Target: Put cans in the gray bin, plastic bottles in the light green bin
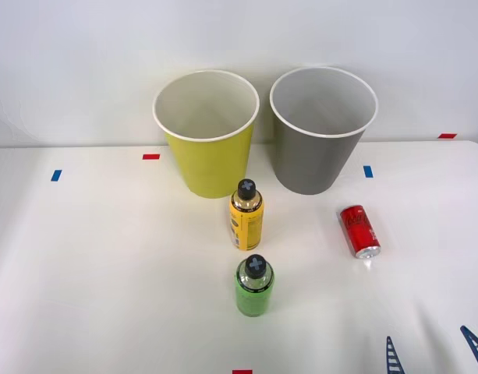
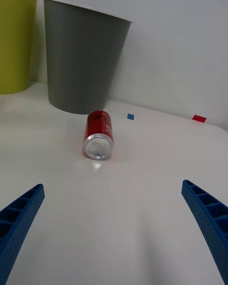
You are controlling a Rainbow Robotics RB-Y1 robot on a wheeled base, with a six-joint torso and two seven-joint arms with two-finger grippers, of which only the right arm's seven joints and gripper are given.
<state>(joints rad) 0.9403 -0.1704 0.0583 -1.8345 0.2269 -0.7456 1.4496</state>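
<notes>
While the red can lies on its side on the white counter, the right end effector hangs low over the counter's near edge with its two blue ribbed fingers spread wide apart and nothing between them. In the wrist view the can points its silver end toward the fingers, and it lies apart from them with bare counter between.

The gray bin stands upright at the back of the counter, its white rim up and its mouth open. The red can lies just in front of this bin and a little to its right, not touching it. The light green bin stands upright just to the left of the gray bin, the two close together with a narrow gap between them.

The yellow-labelled bottle stands upright in front of the gap between the bins, nearer the light green one, its dark cap up. The green bottle stands upright farther from the gray bin, directly in front of the yellow-labelled one. Both bottles are to the left of the can.

A small blue tape mark sits on the counter just right of the gray bin's base.
</notes>
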